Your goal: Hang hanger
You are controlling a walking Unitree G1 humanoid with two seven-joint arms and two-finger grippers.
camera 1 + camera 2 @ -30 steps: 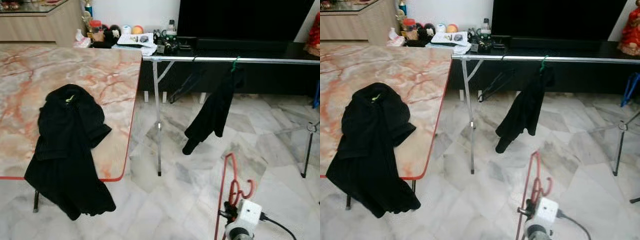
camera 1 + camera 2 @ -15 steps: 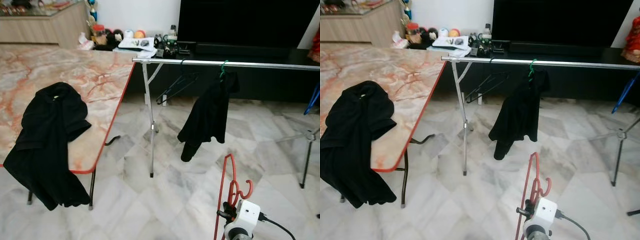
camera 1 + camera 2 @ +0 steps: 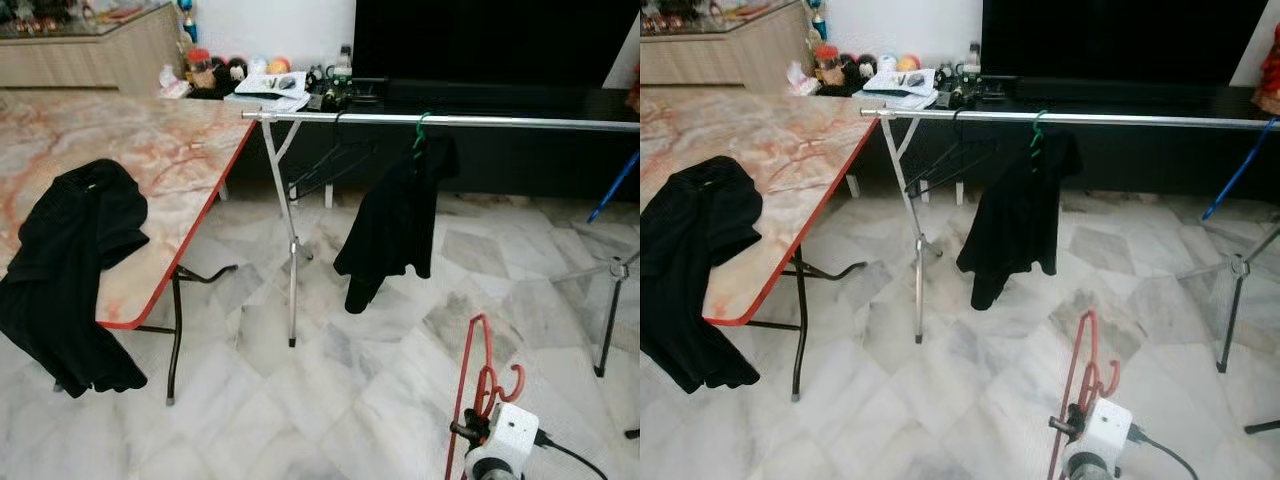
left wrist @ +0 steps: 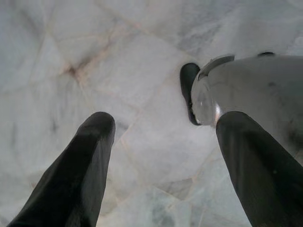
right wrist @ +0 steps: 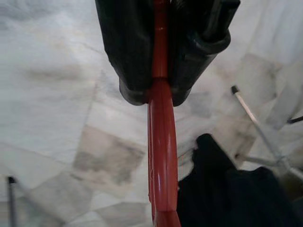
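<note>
A red hanger (image 3: 478,380) stands upright low at the right, and my right gripper (image 5: 158,97) is shut on its bar. Ahead, a silver clothes rail (image 3: 500,121) runs across the room. A black garment (image 3: 388,225) hangs from it on a green hanger (image 3: 419,131), with an empty black hanger (image 3: 325,165) beside it on the left. Another black garment (image 3: 65,265) lies on the marble table (image 3: 170,150) at the left, drooping over its front edge. My left gripper (image 4: 165,123) hangs open over the marble floor with nothing between its fingers.
The rail's folding leg (image 3: 291,270) stands close to the table's red-edged corner, and another stand leg (image 3: 608,310) is at the right. Behind the rail are a low black cabinet (image 3: 500,100) with clutter and a dark TV. A blue hanger (image 3: 618,185) is at the far right.
The camera has shifted right and pulled back: the table and rail slid left and the table's legs came into view. The red hanger stays in my right gripper.
</note>
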